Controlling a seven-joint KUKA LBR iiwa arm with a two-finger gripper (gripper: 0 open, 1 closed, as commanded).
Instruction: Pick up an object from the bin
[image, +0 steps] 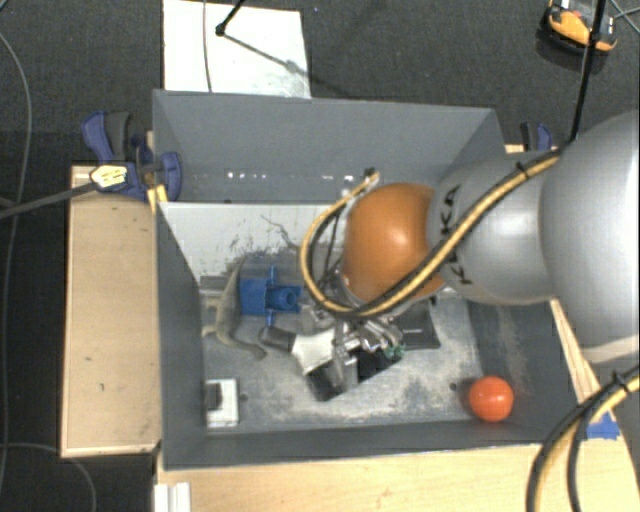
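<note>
White block (311, 349) beside down-pointing pincer (347, 364)

orange ball (491, 397), blue block (263, 293), grey bin (300, 140)

One orange ball (491, 398), one blue toy (266, 294), two white blocks (221, 401) (plus an uncountable heap (322, 378))

Small white piece (312, 348) lay tilted in the middle of the grey bin (300, 150), touching a black block (328, 382) just below it, blue plastic toy (265, 293) near their upper left, orange ball (490, 398) well apart by the lower right corner
</note>
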